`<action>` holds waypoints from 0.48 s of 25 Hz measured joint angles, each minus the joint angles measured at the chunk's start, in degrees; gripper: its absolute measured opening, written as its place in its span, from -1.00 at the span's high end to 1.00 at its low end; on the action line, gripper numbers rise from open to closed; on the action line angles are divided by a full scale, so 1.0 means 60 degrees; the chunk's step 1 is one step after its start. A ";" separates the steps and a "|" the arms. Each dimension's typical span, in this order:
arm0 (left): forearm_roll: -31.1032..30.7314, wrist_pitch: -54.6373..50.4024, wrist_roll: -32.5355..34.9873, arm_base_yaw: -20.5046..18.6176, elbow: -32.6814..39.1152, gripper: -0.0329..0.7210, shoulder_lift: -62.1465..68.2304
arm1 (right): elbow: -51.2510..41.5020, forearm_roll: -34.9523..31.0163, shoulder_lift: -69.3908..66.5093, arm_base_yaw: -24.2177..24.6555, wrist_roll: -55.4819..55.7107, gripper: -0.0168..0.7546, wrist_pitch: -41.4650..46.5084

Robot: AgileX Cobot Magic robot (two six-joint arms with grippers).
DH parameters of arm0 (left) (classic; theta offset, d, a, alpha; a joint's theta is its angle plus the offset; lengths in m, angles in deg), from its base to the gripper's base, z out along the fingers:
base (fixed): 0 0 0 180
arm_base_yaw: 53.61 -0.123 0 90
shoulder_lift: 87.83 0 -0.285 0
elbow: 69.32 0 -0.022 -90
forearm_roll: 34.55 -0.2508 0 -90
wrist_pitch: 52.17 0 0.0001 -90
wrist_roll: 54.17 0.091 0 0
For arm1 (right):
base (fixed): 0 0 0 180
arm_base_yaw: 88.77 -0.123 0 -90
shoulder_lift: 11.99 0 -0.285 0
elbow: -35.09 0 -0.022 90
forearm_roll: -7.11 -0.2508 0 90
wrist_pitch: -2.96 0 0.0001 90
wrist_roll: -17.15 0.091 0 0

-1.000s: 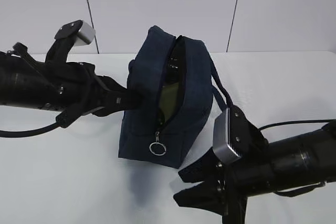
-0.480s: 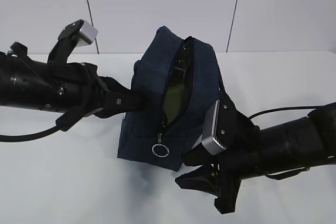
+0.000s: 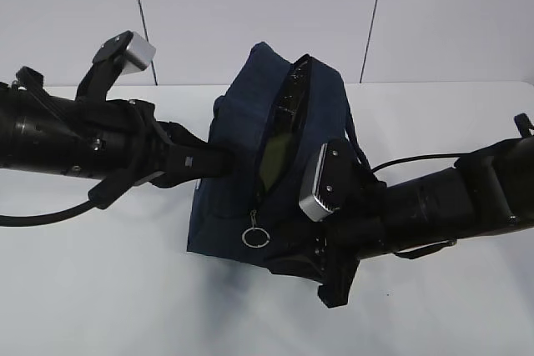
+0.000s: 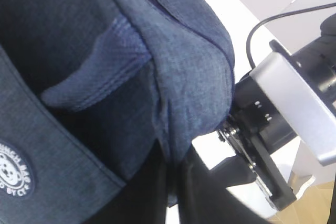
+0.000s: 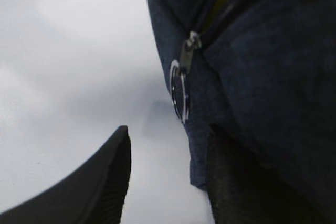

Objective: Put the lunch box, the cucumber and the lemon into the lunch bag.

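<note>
The navy lunch bag (image 3: 242, 122) stands in the middle of the white table, its zipper partly open. A silver ring pull (image 3: 255, 238) hangs at the low front end and also shows in the right wrist view (image 5: 180, 95). An olive-green surface (image 3: 274, 160) shows through the slit; I cannot tell which item it is. The cucumber and lemon are hidden. My left gripper (image 3: 219, 158) is shut on the bag's left side fabric (image 4: 173, 198). My right gripper (image 3: 313, 277) is open at the bag's front right corner (image 5: 168, 140), one finger (image 5: 236, 182) against the fabric.
The bag's round white logo (image 4: 13, 174) shows in the left wrist view, with a strap handle (image 4: 94, 72) above it. The right arm's silver camera block (image 4: 299, 108) sits close to the bag. White table (image 3: 100, 289) lies around the bag, with a white wall behind.
My right gripper has moved toward the bag, from the table in front to the bag's front right corner. The bag has tilted a little more to the right. The left arm has hardly moved.
</note>
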 joint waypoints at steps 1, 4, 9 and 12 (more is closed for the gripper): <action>0.0000 0.0000 0.0000 0.0000 0.0000 0.92 0.0000 | 0.0044 0.0000 0.0000 0.0000 0.0000 0.01 0.0000; 0.0000 0.0000 0.0000 0.0000 0.0000 0.92 0.0000 | 0.0094 0.0018 -0.0064 0.0000 0.0000 0.01 0.0000; 0.0000 -0.0042 0.0000 0.0000 0.0000 0.92 0.0080 | 0.0241 0.0030 -0.0206 0.0000 0.0000 0.01 0.0000; 0.0123 -0.0151 0.0000 0.0000 0.0000 0.92 0.0213 | 0.0249 0.0030 -0.0206 0.0000 0.0000 0.01 0.0151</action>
